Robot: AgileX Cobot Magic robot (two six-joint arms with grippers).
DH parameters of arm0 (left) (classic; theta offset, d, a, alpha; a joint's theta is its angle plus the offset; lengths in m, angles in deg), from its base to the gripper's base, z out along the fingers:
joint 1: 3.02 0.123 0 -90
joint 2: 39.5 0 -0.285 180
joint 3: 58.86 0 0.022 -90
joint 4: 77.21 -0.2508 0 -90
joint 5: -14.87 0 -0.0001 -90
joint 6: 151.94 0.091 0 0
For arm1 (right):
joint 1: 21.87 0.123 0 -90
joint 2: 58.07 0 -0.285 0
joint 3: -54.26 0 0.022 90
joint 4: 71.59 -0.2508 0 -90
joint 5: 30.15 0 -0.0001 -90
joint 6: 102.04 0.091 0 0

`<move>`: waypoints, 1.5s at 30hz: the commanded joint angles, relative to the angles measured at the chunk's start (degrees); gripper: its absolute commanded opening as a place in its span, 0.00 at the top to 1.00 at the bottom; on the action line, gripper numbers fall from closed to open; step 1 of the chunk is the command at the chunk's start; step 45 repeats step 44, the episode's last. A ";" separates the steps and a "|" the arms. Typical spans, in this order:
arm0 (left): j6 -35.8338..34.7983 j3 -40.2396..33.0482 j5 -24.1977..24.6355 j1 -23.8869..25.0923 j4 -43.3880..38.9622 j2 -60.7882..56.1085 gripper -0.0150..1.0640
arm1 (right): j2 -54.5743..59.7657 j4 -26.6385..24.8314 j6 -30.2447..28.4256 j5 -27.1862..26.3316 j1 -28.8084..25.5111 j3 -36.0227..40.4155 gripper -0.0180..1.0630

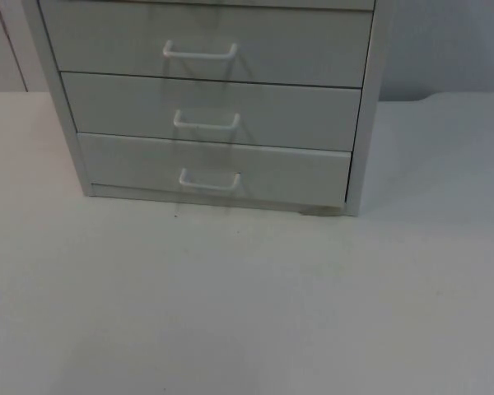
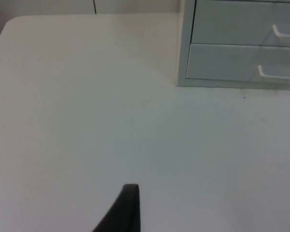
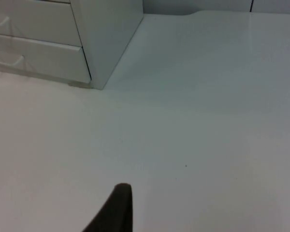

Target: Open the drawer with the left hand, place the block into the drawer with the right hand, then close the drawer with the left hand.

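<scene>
Pale grey drawer cabinet [image 1: 206,99] at the far middle of the white table [image 1: 247,313], backed toward the grey partition wall [image 1: 445,49]. Three drawer fronts in the top view, all shut flush: upper drawer [image 1: 206,41], middle drawer [image 1: 210,111], bottom drawer [image 1: 214,173]. Each with a white bar handle, long axis horizontal, parallel to the drawer front: upper handle [image 1: 199,52], middle handle [image 1: 207,122], bottom handle [image 1: 209,180].

Left gripper: one black fingertip [image 2: 125,208] above bare table, well short of the cabinet. From the left wrist view, cabinet corner ahead and off to one side, with two handle ends [image 2: 278,73] near the frame edge. Spread of the left gripper: cannot tell, just one fingertip in sight.

Right gripper: likewise one black fingertip [image 3: 117,208] over bare table, cabinet side panel [image 3: 111,38] ahead and across. Spread: cannot tell. Waiting, by the look of it.

Block: not to be found on the stretch of table in sight.

Judged stage: very start, drawer not yet opened. Coming move likely a forward and inward reach by the left arm, fingers set across the horizontal handle bar, then a straight pull away from the cabinet front. Which drawer: not settled by the task sentence.
</scene>
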 commanded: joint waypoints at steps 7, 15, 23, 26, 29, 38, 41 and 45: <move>0.45 -0.28 -0.03 0.23 0.70 -0.25 0.01 | -0.20 0.16 0.00 -0.57 0.07 0.01 0.01; 0.44 -0.28 -0.14 0.23 0.70 -0.25 0.01 | -0.20 0.16 0.00 -0.57 -0.19 0.01 0.01; 0.44 -0.28 -0.14 0.23 0.60 -0.25 0.01 | -0.20 0.16 0.00 -0.68 -2.66 0.01 0.01; 0.44 -0.28 -0.14 0.23 0.60 -0.25 0.01 | -0.20 0.16 0.00 -0.68 -3.81 0.01 0.01; 0.44 -0.28 -0.14 0.23 0.60 -0.25 0.01 | -0.20 0.16 0.00 -0.68 -5.84 0.01 0.01; 0.44 -0.28 -0.14 0.23 0.60 -0.25 0.01 | -0.20 0.16 0.00 -0.68 -6.80 0.01 0.01; 0.44 -0.28 -0.14 1.24 0.60 -0.25 0.01 | -0.20 0.16 0.00 -0.68 -6.80 0.01 0.01; 0.44 -0.28 -0.14 4.43 0.60 -0.25 0.01 | -0.20 0.16 0.00 -0.68 -6.80 0.01 0.01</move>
